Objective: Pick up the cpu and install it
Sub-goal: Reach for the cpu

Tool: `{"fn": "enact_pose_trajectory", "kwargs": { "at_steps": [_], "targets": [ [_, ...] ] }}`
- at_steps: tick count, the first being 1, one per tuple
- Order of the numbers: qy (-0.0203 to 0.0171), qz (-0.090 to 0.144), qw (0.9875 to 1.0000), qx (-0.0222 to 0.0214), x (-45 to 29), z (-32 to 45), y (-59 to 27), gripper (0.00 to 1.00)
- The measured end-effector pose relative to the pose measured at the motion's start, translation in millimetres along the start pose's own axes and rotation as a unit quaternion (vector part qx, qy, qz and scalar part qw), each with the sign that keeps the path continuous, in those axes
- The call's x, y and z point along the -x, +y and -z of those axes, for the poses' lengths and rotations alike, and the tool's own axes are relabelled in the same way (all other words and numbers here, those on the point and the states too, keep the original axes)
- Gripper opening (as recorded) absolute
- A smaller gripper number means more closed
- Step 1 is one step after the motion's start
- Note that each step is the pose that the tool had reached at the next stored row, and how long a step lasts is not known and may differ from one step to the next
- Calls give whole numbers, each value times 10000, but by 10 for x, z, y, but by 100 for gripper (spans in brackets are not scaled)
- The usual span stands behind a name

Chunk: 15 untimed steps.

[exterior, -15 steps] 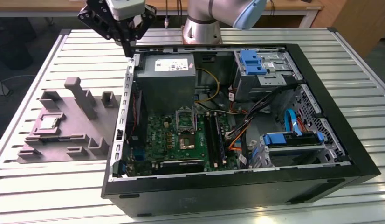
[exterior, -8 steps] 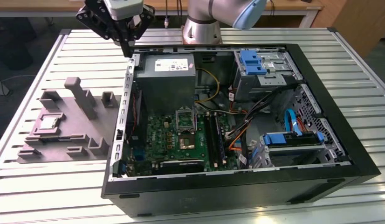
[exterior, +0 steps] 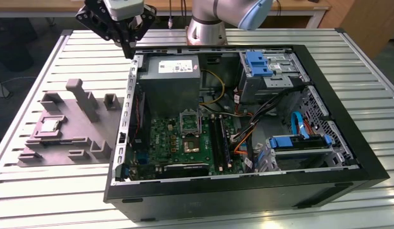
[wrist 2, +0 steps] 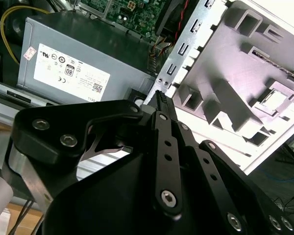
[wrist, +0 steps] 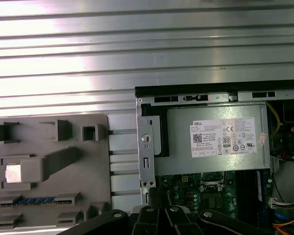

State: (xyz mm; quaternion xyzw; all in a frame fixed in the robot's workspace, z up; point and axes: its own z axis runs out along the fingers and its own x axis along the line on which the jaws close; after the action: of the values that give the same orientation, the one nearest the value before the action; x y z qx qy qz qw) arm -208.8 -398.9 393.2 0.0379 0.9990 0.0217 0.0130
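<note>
My fingers (exterior: 128, 47) are pressed together on nothing, hanging above the corner of the open computer case (exterior: 248, 202) beside the power supply (exterior: 171, 81). The cpu (exterior: 50, 125) lies flat, metal top up, in a square recess of the grey tray (exterior: 57, 157) on the desk (exterior: 31, 191), outside the case. It is well apart from my fingertips, lower down, toward the exterior view's left and nearer that camera, and being square it gives me no long axis to match.
</note>
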Motion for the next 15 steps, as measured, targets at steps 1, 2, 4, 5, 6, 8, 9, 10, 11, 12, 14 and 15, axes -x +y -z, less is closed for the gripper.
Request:
{"fn": "enact_pose_trajectory", "kwargs": {
  "at_steps": [1, 2, 4, 5, 6, 8, 9, 10, 11, 12, 14, 15],
  "targets": [
    [0, 0, 10000, 0, -3, 0, 0, 11],
    [0, 0, 10000, 0, -6, 0, 0, 11],
    [0, 0, 10000, 0, -12, 0, -1, 11],
    [0, 0, 10000, 0, -14, 0, -1, 11],
    [0, 0, 10000, 0, -19, 0, -2, 11],
    [0, 0, 10000, 0, -32, 1, -3, 11],
    [0, 0, 10000, 0, -37, 1, -3, 11],
    [0, 0, 10000, 0, -41, 1, -3, 11],
    [0, 0, 10000, 0, -46, 1, -4, 11],
    [0, 0, 10000, 0, -51, 1, -4, 11],
    [0, 0, 10000, 0, -60, 1, -5, 11],
    [0, 0, 10000, 0, -65, 1, -5, 11]
  ]
}}
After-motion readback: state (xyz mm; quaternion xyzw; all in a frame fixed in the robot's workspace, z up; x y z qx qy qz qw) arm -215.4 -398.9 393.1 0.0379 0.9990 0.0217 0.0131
